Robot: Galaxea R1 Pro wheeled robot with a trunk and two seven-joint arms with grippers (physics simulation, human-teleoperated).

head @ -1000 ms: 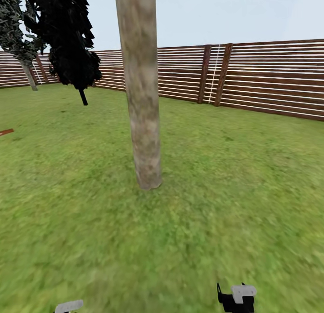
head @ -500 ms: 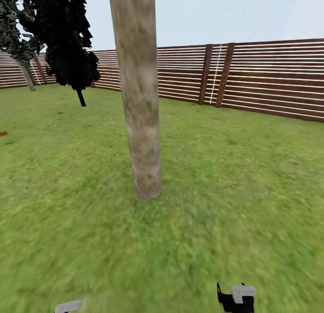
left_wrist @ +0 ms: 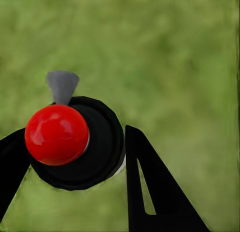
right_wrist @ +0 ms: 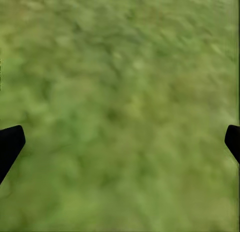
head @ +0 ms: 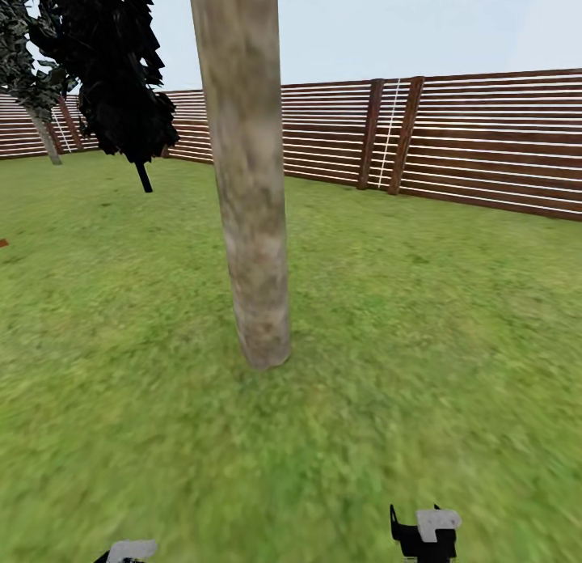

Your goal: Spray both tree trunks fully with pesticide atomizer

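The left pincer [left_wrist: 75, 167] is closed on the pesticide atomizer [left_wrist: 80, 147], one black finger pressed against each side of its round dark body. The atomizer's long axis runs straight away from the wrist camera toward the grass [left_wrist: 175, 52] beneath, so its glossy red dot [left_wrist: 56, 134] faces the camera, and a small grey wedge-shaped nozzle [left_wrist: 62, 86] juts sideways from the rim. The right pincer [right_wrist: 120, 142] is spread wide and holds nothing, with blurry green lawn between its fingertips. Ahead of both pincers rises a thick, smooth, mottled grey-brown tree trunk [head: 246, 183], upright and slightly flared at its base. Beyond it stands a slatted brown fence [head: 485, 142].
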